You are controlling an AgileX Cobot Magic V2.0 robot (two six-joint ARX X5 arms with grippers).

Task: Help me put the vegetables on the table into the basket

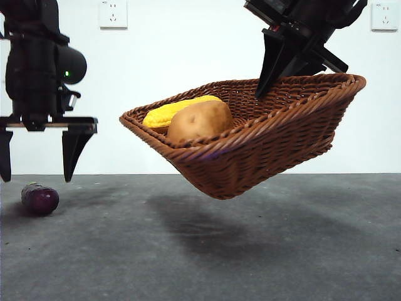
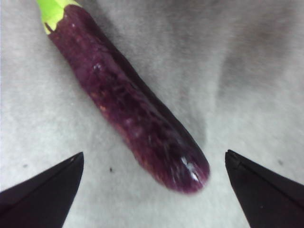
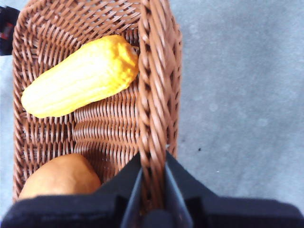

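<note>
Right gripper (image 3: 153, 185) pinches the basket (image 1: 263, 147) rim, holding it tilted off the table (image 1: 250, 251) with 2 vegetables inside (corn (image 1: 175, 113), potato (image 1: 200, 120)). Left gripper (image 1: 37, 153), jaws spread, hangs above the eggplant (image 1: 40, 198) at far left, likely to grab it.

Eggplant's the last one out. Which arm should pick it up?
Left. Its end effector hangs open right over the eggplant on the table. The right end effector is busy, shut on the rim of the raised basket.
</note>
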